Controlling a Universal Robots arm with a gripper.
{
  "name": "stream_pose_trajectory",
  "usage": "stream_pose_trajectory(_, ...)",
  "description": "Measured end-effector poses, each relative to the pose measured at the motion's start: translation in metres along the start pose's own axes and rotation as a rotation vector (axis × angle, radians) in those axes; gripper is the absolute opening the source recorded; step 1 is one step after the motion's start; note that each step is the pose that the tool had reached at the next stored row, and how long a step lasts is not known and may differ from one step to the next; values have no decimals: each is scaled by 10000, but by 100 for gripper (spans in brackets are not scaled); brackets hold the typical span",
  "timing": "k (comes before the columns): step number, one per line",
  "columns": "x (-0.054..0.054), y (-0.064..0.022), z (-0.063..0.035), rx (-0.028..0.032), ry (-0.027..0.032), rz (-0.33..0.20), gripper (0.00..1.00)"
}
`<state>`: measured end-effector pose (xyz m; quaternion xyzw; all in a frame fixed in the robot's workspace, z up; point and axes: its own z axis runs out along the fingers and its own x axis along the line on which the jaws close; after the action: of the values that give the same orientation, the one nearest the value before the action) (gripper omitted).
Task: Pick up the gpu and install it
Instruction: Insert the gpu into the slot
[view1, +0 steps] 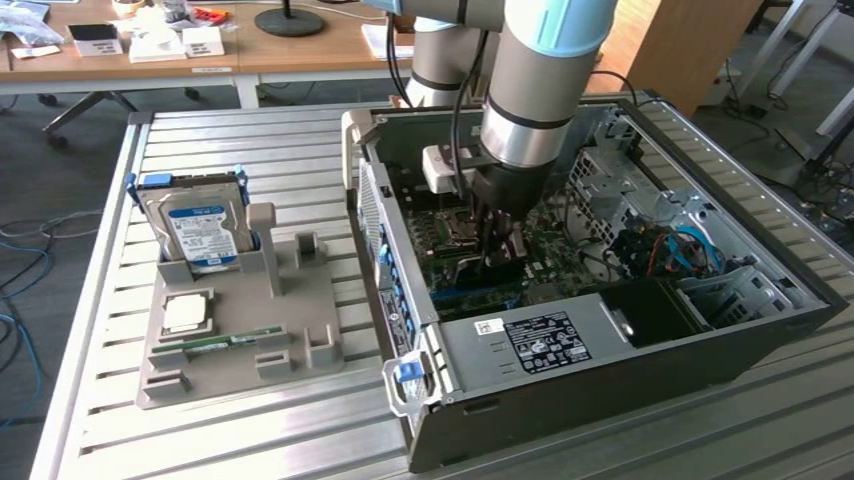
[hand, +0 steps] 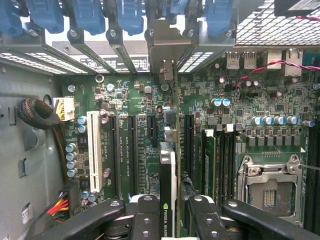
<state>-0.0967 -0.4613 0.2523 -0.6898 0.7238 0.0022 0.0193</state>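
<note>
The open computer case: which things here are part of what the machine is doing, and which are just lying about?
In the job:
- gpu, held edge-on over the motherboard
- end effector, closed on it
- computer case

Lying about:
- hard drive upright in the grey holder
- processor chip
- memory stick

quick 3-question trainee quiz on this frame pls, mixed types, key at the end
1. True or false: the gpu lies on the grey holder outside the case.
2. The gripper is: A) above the hard drive B) inside the computer case, over the motherboard C) over the power supply.
3. What is between the gripper's fingers?

Key: 1 false; 2 B; 3 the gpu, held edge-on above the motherboard's slots, its metal bracket towards the case's rear slot openings.
</note>
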Motion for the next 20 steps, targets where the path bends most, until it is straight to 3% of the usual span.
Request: stream_pose_trajectory(20,2,30,18,2,-1,26,26)
